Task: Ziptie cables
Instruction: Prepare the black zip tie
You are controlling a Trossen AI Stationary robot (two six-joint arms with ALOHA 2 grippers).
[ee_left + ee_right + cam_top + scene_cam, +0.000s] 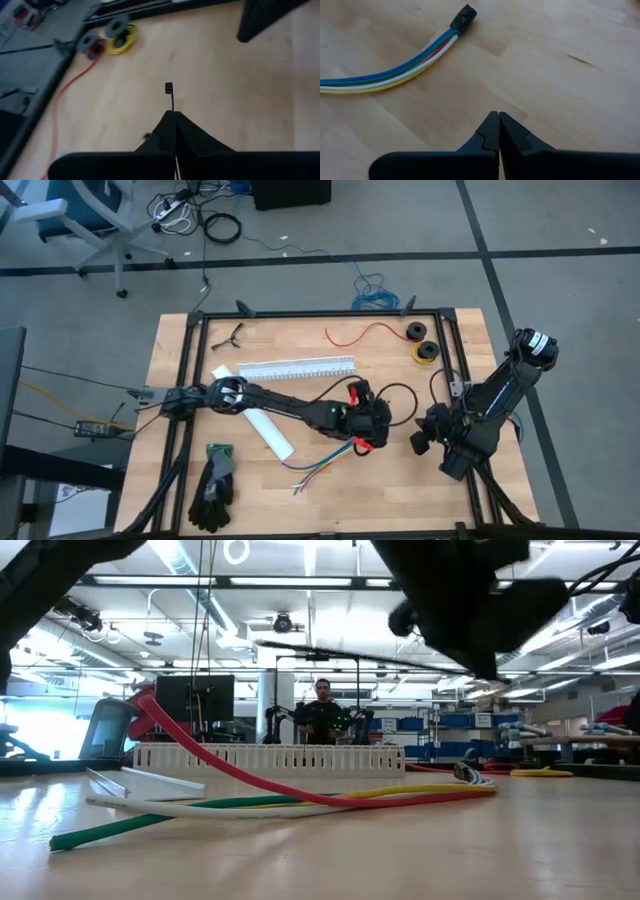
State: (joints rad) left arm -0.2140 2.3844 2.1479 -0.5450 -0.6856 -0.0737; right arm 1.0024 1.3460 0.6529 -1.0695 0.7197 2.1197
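Bearing everything: a wooden table with a black frame round its edge; clock directions below are read from the table's middle in the high view.
Left arm: reaches in from 9 o'clock across the middle, ending just to the 3 o'clock side of centre.
Right arm: comes in from 2 o'clock and bends down toward 4 o'clock.
White channel: a slotted wiring duct lying flat at 11 to 12 o'clock; in the low view it stands as a comb-like strip behind the wires.
Gloves: a dark pair with green cuffs at 8 o'clock, near the table's edge.
White tube: a short length lying aslant at 9 o'clock, under the left arm.
Cables: the loose bundle lies on the wood at 6 o'clock, close to centre, coloured ends fanned toward 7 o'clock; the right wrist view shows them flat side by side, running into a dark end, untouched.
Spools: one black, one yellow, at 1 to 2 o'clock.
Red wire: a single thin strand at 12 to 1 o'clock.
Left gripper: fingers pressed together, pinching a thin black ziptie whose square head sticks out past the tips.
Right gripper: fingers pressed together on nothing, above bare wood at 4 o'clock, near the cables' dark end.
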